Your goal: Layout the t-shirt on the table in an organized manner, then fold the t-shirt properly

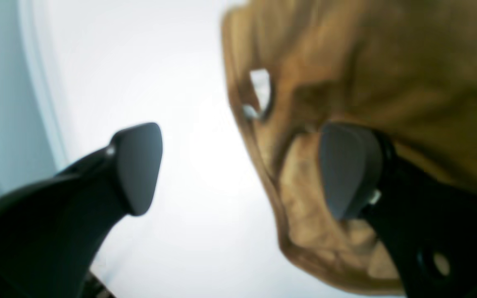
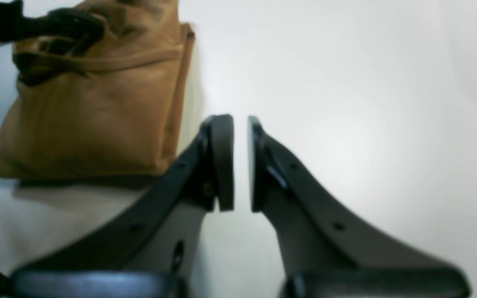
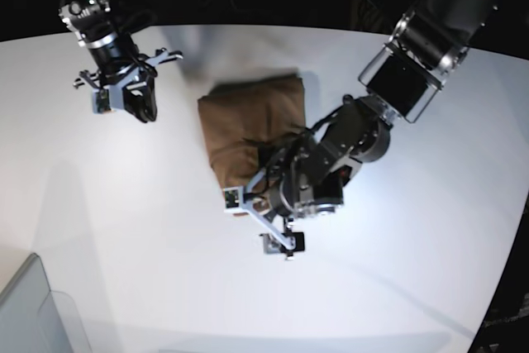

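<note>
In the left wrist view, the left gripper [image 1: 238,169] was seen with jaws spread wide – one finger over the t-shirt [image 1: 387,82]; in the right wrist view, the right gripper [image 2: 240,163] was nearly pressed together, holding nothing; in the base view, the shirt lay folded mid-table [image 3: 124,237], long axis running near-to-far.

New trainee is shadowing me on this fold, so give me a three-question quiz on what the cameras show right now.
1. True or false: the left gripper stands open with nothing clamped between its pads.
2. Which describes the brown t-shirt? A) spread flat with sleeves out B) folded into a compact bundle C) hanging off the table edge
3. Fill in: the right gripper is nearly closed, holds nothing, and hangs over bare ____ beside the shirt.

Key: 1 true; 2 B; 3 table.
</note>
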Robot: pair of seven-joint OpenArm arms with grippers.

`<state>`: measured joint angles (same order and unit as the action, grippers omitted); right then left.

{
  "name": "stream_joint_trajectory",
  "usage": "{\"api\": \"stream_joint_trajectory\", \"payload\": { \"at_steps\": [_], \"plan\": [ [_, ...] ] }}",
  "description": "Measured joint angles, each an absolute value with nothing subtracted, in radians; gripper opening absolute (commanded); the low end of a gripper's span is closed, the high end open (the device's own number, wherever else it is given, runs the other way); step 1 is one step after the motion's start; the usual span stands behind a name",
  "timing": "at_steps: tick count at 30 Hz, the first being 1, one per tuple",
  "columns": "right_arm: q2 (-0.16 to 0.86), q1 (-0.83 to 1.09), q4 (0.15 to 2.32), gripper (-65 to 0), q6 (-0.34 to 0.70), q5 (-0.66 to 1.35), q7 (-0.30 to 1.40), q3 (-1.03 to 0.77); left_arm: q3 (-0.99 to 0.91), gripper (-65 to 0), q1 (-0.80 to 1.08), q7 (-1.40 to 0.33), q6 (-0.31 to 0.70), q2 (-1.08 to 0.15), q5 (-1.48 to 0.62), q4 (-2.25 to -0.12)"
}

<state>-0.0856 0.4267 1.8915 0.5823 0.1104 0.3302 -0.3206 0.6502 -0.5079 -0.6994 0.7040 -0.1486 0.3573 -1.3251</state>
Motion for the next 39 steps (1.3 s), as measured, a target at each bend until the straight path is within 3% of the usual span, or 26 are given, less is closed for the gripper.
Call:
{"api": "stream_joint_trajectory", "payload": {
  "at_steps": [7, 10, 15, 24, 26, 31, 33, 39],
  "plan": [
    [-0.086, 0.426, 1.89, -60.2, 0.582, 0.11, 0.331, -0.31, 0.648, -7.8, -0.503, -0.706, 0.707, -0.202, 0.359, -1.482],
    [-0.084, 0.392, 1.868, -60.2, 0.583, 0.11, 0.332, -0.297, 0.597, -7.8, -0.471, -0.796, 0.709, -0.224, 0.351, -1.555],
    [-0.084, 0.348, 1.805, -60.2, 0.582, 0.111, 0.331, -0.291, 0.331, -7.8, -0.345, -0.92, 0.702, -0.278, 0.363, -1.663],
    [-0.08, 0.29, 1.658, -60.2, 0.58, 0.108, 0.331, -0.287, -0.191, -8.1, 0.006, -0.922, 0.702, -0.313, 0.351, -1.711],
    [-0.08, 0.296, 1.654, -60.2, 0.579, 0.109, 0.331, -0.257, -0.272, -12.1, 0.051, -0.924, 0.704, -0.315, 0.343, -1.711],
    [-0.085, 0.32, 1.654, -60.4, 0.579, 0.11, 0.326, -0.121, -0.44, -35.5, 0.137, -0.932, 0.708, -0.31, 0.175, -1.711],
    [-0.083, 0.331, 1.654, -60.5, 0.579, 0.109, 0.329, -0.099, -0.5, -41.1, 0.152, -0.934, 0.704, -0.311, 0.149, -1.711],
    [-0.084, 0.35, 1.663, -60.6, 0.579, 0.11, 0.321, -0.078, -0.599, -41.7, 0.237, -0.934, 0.704, -0.306, 0.088, -1.713]
  ]
}}
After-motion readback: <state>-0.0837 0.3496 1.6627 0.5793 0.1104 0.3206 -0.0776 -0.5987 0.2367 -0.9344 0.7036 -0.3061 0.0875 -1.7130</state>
